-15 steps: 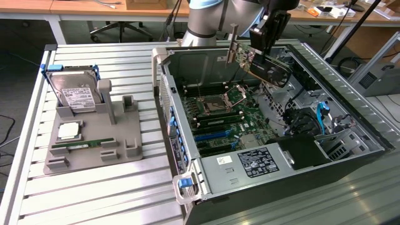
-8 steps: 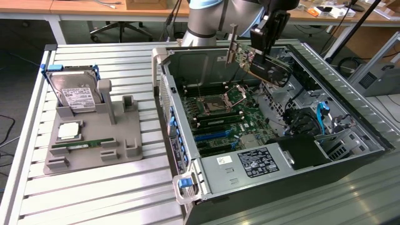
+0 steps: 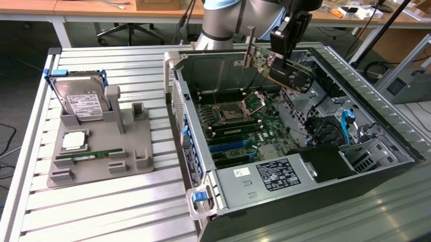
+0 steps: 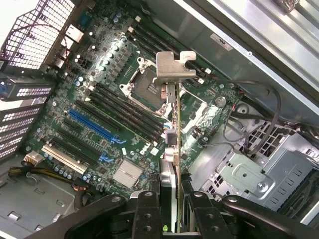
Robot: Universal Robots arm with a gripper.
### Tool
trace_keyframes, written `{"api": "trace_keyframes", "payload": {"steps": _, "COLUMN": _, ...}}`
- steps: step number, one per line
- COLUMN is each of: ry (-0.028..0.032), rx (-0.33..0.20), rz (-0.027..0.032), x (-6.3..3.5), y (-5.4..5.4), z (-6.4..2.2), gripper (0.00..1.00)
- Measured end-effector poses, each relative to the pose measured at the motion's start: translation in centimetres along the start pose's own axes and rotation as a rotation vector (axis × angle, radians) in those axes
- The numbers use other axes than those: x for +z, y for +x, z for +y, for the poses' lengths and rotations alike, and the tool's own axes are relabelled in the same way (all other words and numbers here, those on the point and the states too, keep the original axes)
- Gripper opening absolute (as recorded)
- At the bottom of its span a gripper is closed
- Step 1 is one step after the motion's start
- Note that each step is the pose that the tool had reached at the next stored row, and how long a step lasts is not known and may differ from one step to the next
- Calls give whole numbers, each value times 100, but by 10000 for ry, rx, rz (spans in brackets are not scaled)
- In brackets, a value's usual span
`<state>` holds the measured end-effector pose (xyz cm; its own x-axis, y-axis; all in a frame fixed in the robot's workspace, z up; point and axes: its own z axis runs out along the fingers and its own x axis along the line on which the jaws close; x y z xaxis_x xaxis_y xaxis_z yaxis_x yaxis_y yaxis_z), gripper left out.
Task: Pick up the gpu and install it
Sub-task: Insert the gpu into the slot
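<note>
So the gripper (image 3: pixel 281 46) is clamped on the gpu (image 3: pixel 286 70), jaws pinched narrow on the board's top edge, and the card hangs in the air above the open PC case (image 3: pixel 209 65). It's tilted, with the silver bracket (image 3: pixel 251 48) towards the case's back wall, and it isn't touching the motherboard (image 3: pixel 269 126) anywhere I can see.

From the wrist view you're looking straight down the card edge-on: 2 black fingers (image 4: pixel 149 214) sit either side of the gpu (image 4: pixel 178 149), and the bracket's bent tab (image 4: pixel 172 64) lines up over the CPU socket (image 4: pixel 147 87). The long blue slot (image 4: pixel 92 124) and the white one (image 4: pixel 62 157) are off to the side, well apart from the card.

Outside the case, on the exterior view's left, a gray holder (image 3: pixel 135 166) sits on the slatted metal table (image 3: pixel 101 212) with 1 hard drive (image 3: pixel 81 101) standing upright in it and a green RAM stick (image 3: pixel 91 155) lying flat. There's a square chip (image 3: pixel 74 141) between them, probably a CPU, hard to tell from here.
</note>
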<state>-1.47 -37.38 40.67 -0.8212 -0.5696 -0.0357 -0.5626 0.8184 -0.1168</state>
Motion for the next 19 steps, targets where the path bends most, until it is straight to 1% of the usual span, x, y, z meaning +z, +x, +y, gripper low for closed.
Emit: {"api": "trace_keyframes", "payload": {"steps": 19, "ry": -22, "rx": -597, "rz": -71, "x": 0, "y": 0, "z": 0, "gripper": 27}}
